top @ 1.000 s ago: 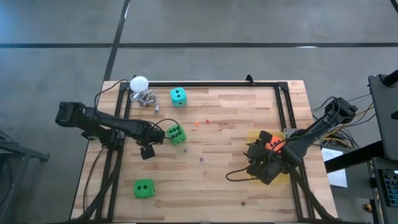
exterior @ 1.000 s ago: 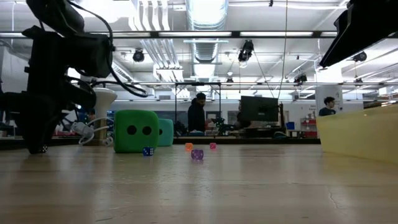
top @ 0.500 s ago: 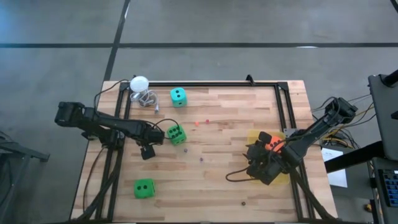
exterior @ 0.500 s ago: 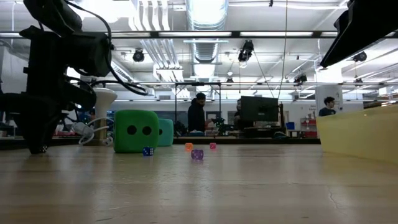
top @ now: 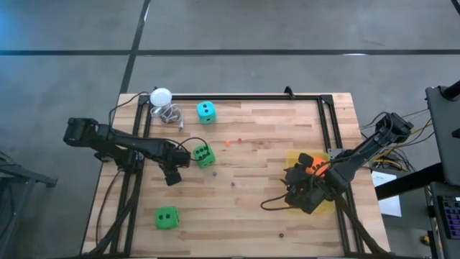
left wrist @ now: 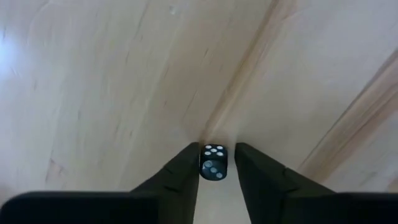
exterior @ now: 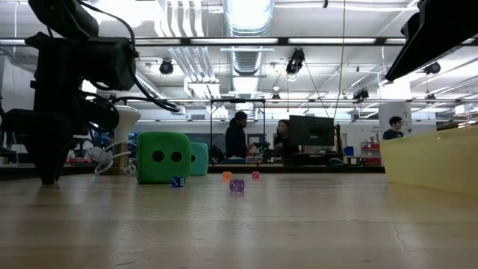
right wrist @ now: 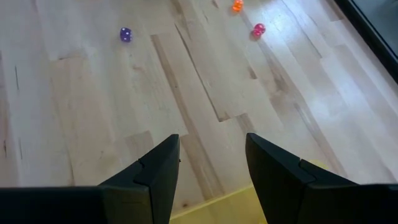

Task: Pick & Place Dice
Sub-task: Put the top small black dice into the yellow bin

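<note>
Left gripper [left wrist: 217,163] is seen low over the desk [top: 266,137], at its left-middle in the high view, just beside a bright green die [top: 203,154]. In the left wrist view the two fingers [left wrist: 184,171] are closed to a narrow gap around a small black die [left wrist: 213,162] with white pips; a small gap shows between it and the right finger. The black die sits at the wood surface; whether it is lifted cannot be told.

Right gripper [right wrist: 211,155] is held over the desk's right side, above a yellow tray [top: 295,157]. In the right wrist view its fingers [right wrist: 157,165] are spread wide apart, nothing between them. An orange-red die [top: 310,162] shows on the yellow tray in the high view, partly hidden by the right gripper.

A second bright green die [top: 166,216] lies near the front-left of the desk, well apart from the others. A teal die [top: 205,110] lies near the far edge, close to a white ball [top: 160,96] on a coiled stand.

Tiny dice are scattered mid-desk: a purple one [right wrist: 125,35], an orange one [right wrist: 237,5] and a pink one [right wrist: 259,28]; a tiny blue one [exterior: 177,181] is seen in the low view in front of the green die.

People are visible in the room beyond the desk.
</note>
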Motion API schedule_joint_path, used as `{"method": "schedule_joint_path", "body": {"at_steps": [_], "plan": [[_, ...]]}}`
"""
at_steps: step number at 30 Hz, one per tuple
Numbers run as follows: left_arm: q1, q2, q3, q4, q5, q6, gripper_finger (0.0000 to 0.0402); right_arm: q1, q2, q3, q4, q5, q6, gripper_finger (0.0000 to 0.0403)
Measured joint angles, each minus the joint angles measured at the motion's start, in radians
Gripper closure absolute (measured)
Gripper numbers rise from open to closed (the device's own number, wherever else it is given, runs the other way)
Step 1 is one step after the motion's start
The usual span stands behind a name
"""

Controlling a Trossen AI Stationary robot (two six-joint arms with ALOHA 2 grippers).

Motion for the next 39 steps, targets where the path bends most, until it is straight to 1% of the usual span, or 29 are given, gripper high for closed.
{"method": "schedule_joint_path", "body": {"at_steps": [5,11,14,16,21,32,36,39], "plan": [[0.0,0.0,0.001,-0.002,0.0,-0.033,0.0288,0.0,0.0,0.0,0.003,-0.001,0.0,0.0225],[0.001,0.0,0.0,-0.003,0.012,-0.029,0.0278,0.0,0.0,0.0,0.006,-0.001,0.003,0.0225],[0.001,0.0,0.0,-0.003,0.025,-0.022,0.0286,0.0,0.0,0.0,0.008,-0.003,0.003,0.0225],[0.001,0.001,0.0,-0.002,0.039,-0.015,0.0298,0.0,0.0,0.0,0.009,-0.005,0.002,0.0225],[0.001,0.001,0.001,-0.002,0.065,-0.012,0.0357,0.0,0.0,0.0,0.024,-0.005,-0.006,0.0225],[0.001,0.001,0.009,0.013,0.118,-0.015,0.0358,0.0,0.0,0.0,0.065,-0.005,-0.033,0.0225],[-0.001,0.003,0.039,0.045,0.188,-0.013,0.0358,0.0,0.0,0.0,0.099,0.0,-0.072,0.0225],[-0.005,0.002,0.068,0.04,0.209,-0.013,0.0358,0.0,0.0,0.0,0.117,0.003,-0.101,0.0225]]}}
